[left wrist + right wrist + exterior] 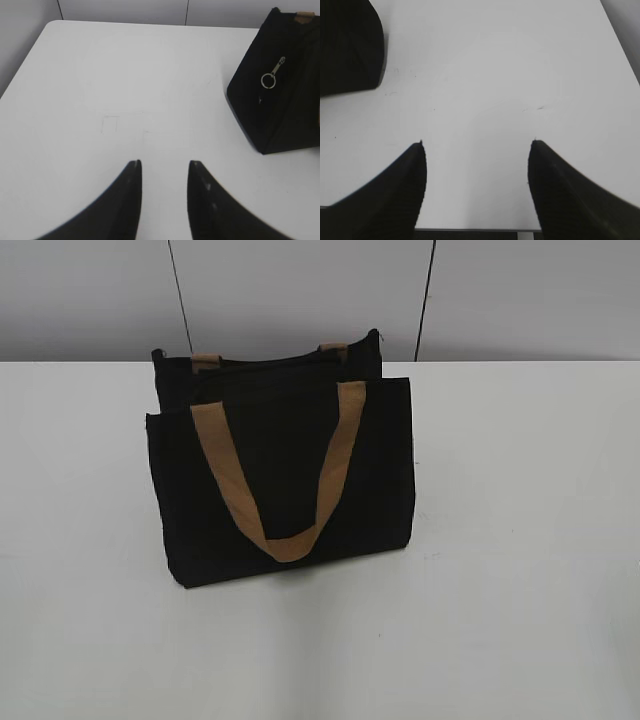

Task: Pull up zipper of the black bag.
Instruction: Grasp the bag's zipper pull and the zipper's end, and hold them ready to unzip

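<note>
The black bag [290,480] stands upright in the middle of the white table, with a tan handle strap [285,480] hanging down its front. The zipper line [270,365] runs along its top edge. In the left wrist view the bag's end face [275,100] shows at the right, with a silvery pull tab and ring [272,75] hanging on it. My left gripper [165,164] is open and empty over bare table, left of the bag. My right gripper [477,144] is open wide and empty; the bag's corner [347,47] is at its upper left. Neither gripper shows in the exterior view.
The white table [520,540] spreads around the bag. A grey panelled wall [300,290] stands behind its far edge. The table's near edge [470,230] shows under the right gripper. Faint pencil marks [110,124] lie on the table ahead of the left gripper.
</note>
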You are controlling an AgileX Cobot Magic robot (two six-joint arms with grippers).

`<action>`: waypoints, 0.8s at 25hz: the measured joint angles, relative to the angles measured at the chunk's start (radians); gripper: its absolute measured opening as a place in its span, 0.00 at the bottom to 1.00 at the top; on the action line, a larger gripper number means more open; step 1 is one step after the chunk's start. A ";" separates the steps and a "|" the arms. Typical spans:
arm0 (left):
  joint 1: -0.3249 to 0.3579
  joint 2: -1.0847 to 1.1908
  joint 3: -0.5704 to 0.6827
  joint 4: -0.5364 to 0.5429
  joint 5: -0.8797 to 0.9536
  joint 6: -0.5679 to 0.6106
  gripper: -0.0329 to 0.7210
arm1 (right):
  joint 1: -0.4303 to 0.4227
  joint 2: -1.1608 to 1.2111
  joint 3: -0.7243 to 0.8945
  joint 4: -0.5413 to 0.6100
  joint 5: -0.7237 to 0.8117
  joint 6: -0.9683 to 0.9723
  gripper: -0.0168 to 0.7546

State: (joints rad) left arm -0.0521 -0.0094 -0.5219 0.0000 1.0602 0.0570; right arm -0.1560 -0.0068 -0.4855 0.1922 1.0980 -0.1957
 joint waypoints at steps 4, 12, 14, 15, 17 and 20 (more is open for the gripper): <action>0.000 0.000 0.000 0.000 0.000 0.000 0.36 | 0.000 0.000 0.000 0.000 0.000 0.000 0.66; 0.000 0.000 0.000 0.000 0.000 0.000 0.36 | 0.000 0.000 0.000 0.000 0.000 0.000 0.66; 0.000 0.000 0.000 0.000 0.000 0.000 0.36 | 0.000 0.000 0.000 0.000 0.000 0.000 0.66; 0.000 0.000 0.000 0.000 0.000 0.000 0.36 | 0.000 0.000 0.000 0.000 0.000 0.000 0.66; 0.000 0.000 0.000 0.000 0.000 0.000 0.36 | 0.000 0.000 0.000 0.000 0.000 0.000 0.66; 0.000 0.000 0.000 0.000 0.000 0.000 0.36 | 0.000 0.000 0.000 0.000 0.000 0.000 0.66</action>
State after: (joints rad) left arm -0.0521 -0.0094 -0.5219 0.0000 1.0602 0.0570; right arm -0.1560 -0.0068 -0.4855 0.1922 1.0980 -0.1957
